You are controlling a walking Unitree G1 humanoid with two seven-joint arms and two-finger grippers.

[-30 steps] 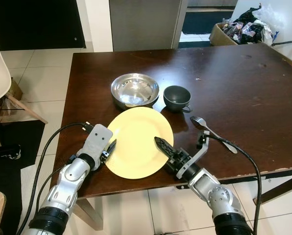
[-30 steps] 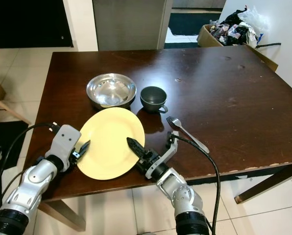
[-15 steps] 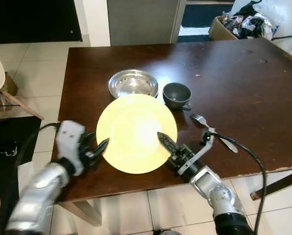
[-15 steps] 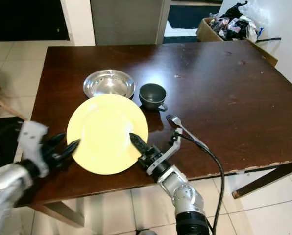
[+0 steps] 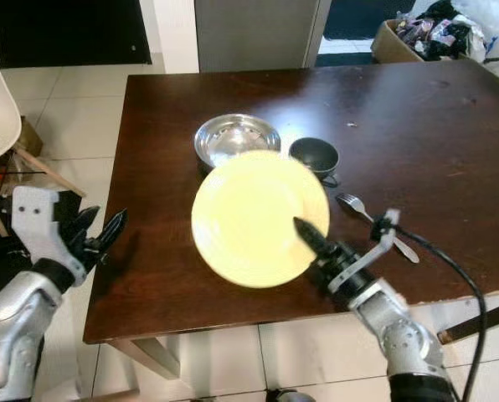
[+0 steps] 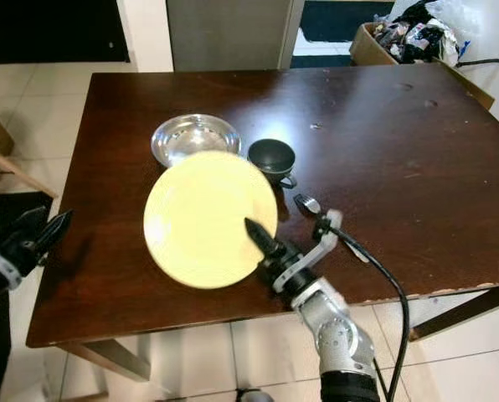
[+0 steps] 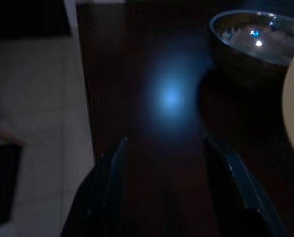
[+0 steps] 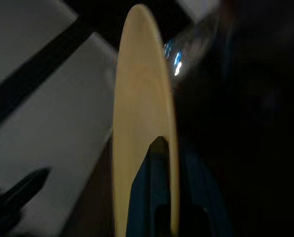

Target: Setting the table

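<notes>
The yellow plate (image 5: pixel 258 216), lifted above the table (image 5: pixel 450 134) near the steel bowl (image 5: pixel 236 138) and pinched at its rim by the right gripper (image 5: pixel 310 239) alone, could be tipped or dropped, the spread-fingered left gripper (image 5: pixel 99 234) being held well apart.

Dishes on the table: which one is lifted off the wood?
The yellow plate, gripped at its rim by the right claw. The steel bowl and dark cup rest on the table.
</notes>
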